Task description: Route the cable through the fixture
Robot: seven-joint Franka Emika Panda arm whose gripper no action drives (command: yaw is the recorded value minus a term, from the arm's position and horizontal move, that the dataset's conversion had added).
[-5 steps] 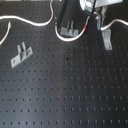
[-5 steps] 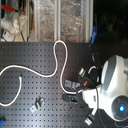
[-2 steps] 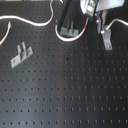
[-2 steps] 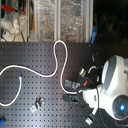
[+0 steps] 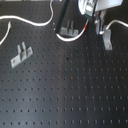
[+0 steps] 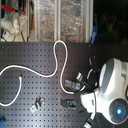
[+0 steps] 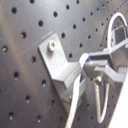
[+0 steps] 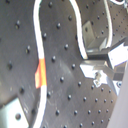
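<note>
The white cable [image 6: 37, 75] lies in long loops across the black perforated table [image 5: 70, 95]. In the second exterior view it runs from a free end at the second exterior view's left, up over a tall arch, and down toward a metal clip [image 6: 74, 85] beside the white robot arm [image 6: 112, 90]. In the first exterior view the pincer [image 5: 97, 27] hangs at the upper right, with the cable's red band [image 5: 89, 26] just beside it and a metal clip [image 5: 68, 30] near it. A second clip [image 5: 21, 54] stands well apart at the first exterior view's left. The first wrist view shows the cable [image 7: 75, 102] passing close under a grey metal bracket [image 7: 56, 62]. In the second wrist view the red band [image 8: 42, 71] shows on the cable lying flat on the table. Whether the pincer grips the cable, I cannot tell.
</note>
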